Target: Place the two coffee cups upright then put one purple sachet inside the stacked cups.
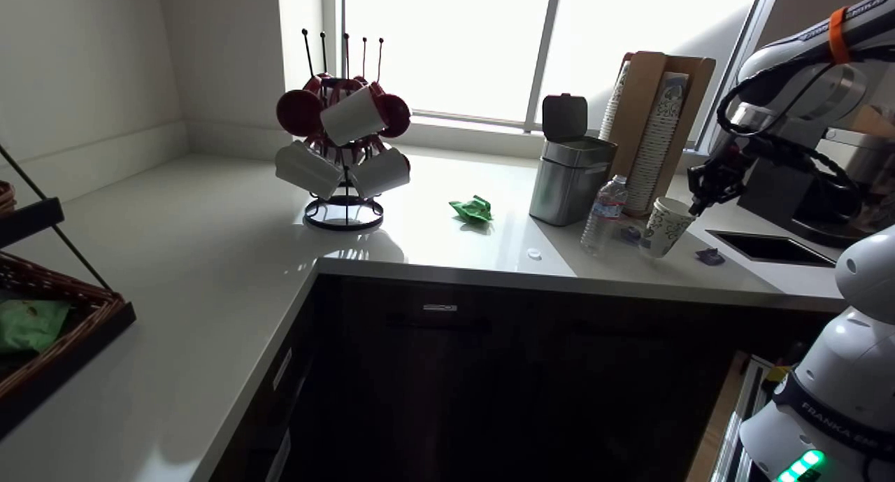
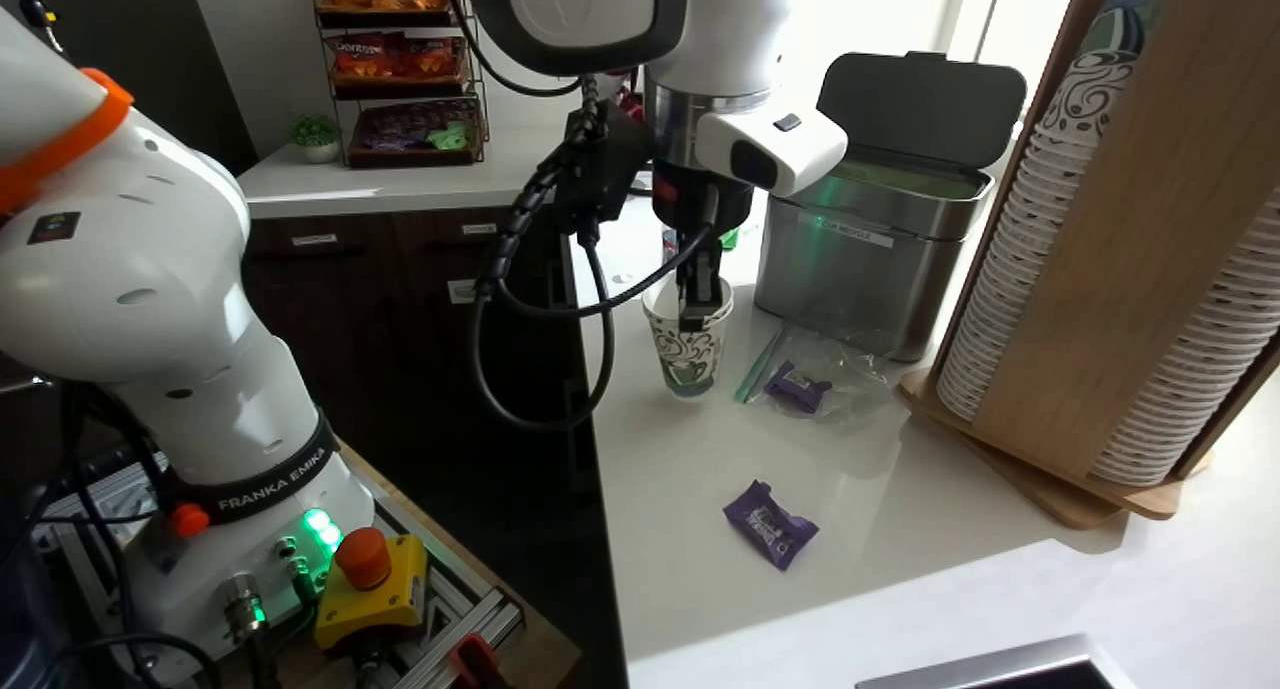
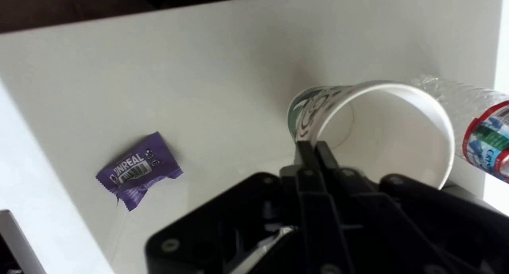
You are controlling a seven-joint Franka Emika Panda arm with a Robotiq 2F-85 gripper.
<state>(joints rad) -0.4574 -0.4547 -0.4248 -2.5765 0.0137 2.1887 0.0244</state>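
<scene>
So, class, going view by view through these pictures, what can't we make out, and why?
Paper cup: part of its rim, wrist view; the claw hides it.
Water bottle: one end, wrist view; cut off by the right edge.
Loose purple sachet: its print, in an exterior view; too small.
Metal bin: its inner floor, in both exterior views; its own walls hide it.

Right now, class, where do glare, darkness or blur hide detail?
In an exterior view, the window is blown out white and the cabinet fronts sink near black; in the wrist view, the gripper looks dark and soft, yet the purple sachet shows readable lettering.
</scene>
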